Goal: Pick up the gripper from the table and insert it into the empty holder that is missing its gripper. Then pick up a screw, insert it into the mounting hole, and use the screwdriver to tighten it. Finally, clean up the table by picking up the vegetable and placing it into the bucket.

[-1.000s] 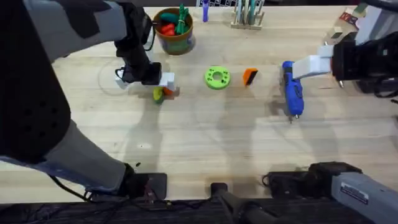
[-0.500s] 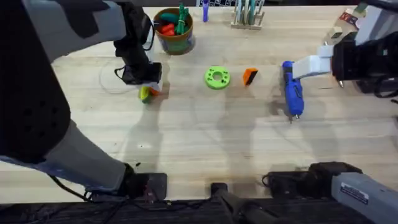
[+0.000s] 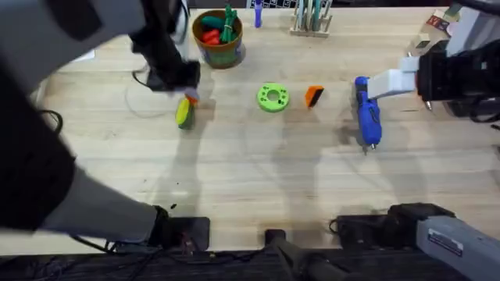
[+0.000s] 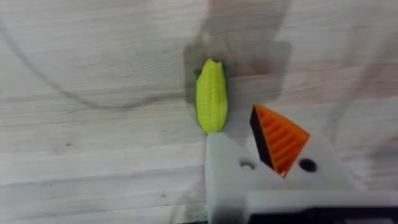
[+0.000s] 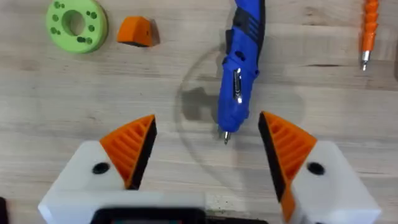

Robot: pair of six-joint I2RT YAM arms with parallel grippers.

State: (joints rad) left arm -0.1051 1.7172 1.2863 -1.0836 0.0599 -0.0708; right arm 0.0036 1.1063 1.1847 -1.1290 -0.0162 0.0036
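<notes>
The left arm reaches over the far left part of the wooden table [image 3: 258,179], and its end effector [image 3: 184,92] hangs over the vegetable [image 3: 183,114], a small yellow toy corn cob with a green end. In the left wrist view the cob [image 4: 211,96] lies flat on the wood beyond the fingers, with no gap showing to the white finger base and no pad on it. One ribbed orange pad [image 4: 278,138] is plain in that view; the second finger cannot be made out, so whether this end effector is spread or pressed together cannot be told.

The bucket [image 3: 218,37] stands just beyond the left arm near the far edge, with red and green toy vegetables inside it. Near the middle lies a flat bright-green disc with holes [image 3: 273,97], and just to its right sits the small orange gripper [image 3: 314,96], apart from the disc.

The right end effector [image 5: 208,146] is spread wide, its two orange pads on either side of the bit end of the blue screwdriver [image 5: 241,65] without touching it. The screwdriver [image 3: 366,112] lies flat on the table's right side. A slim orange pen-like tool [image 5: 369,30] rests farther off near the screwdriver.
</notes>
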